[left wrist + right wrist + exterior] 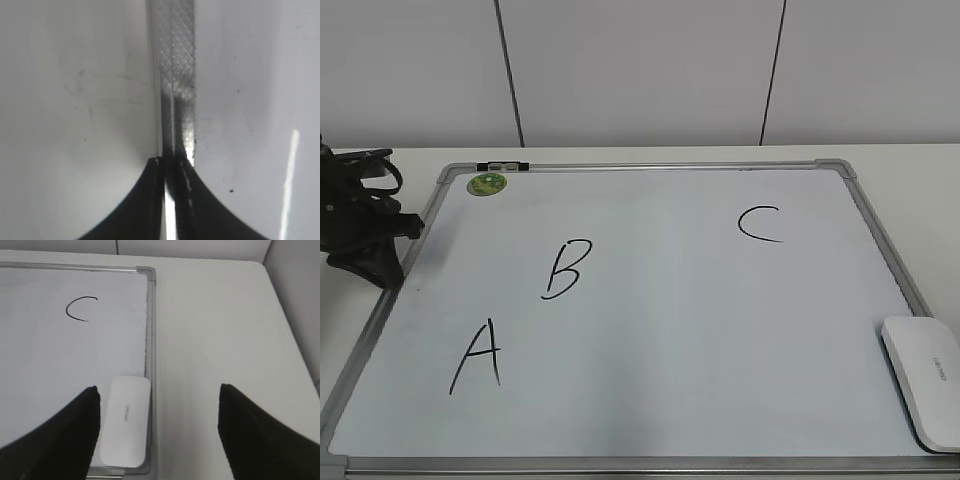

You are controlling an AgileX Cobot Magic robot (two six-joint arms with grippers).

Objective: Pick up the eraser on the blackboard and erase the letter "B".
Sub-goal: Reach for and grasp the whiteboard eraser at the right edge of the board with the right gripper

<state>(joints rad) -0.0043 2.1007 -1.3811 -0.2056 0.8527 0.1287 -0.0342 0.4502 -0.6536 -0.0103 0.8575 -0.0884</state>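
Left gripper (405,228) clenched, empty, at the board's (650,466) left frame. Black letters read "A" (477,357) near left, "B" (566,268) centre-left, "C" (760,223) far right. Eraser (925,378) lies near right; its grey lettering is illegible. Right gripper (159,395) spread wide above it.

Light is bright and even, with soft shadows. The left wrist view is blurred, close to the blackboard (240,100) frame, with a glare streak at right. The right gripper (159,405) fingers are out of focus.
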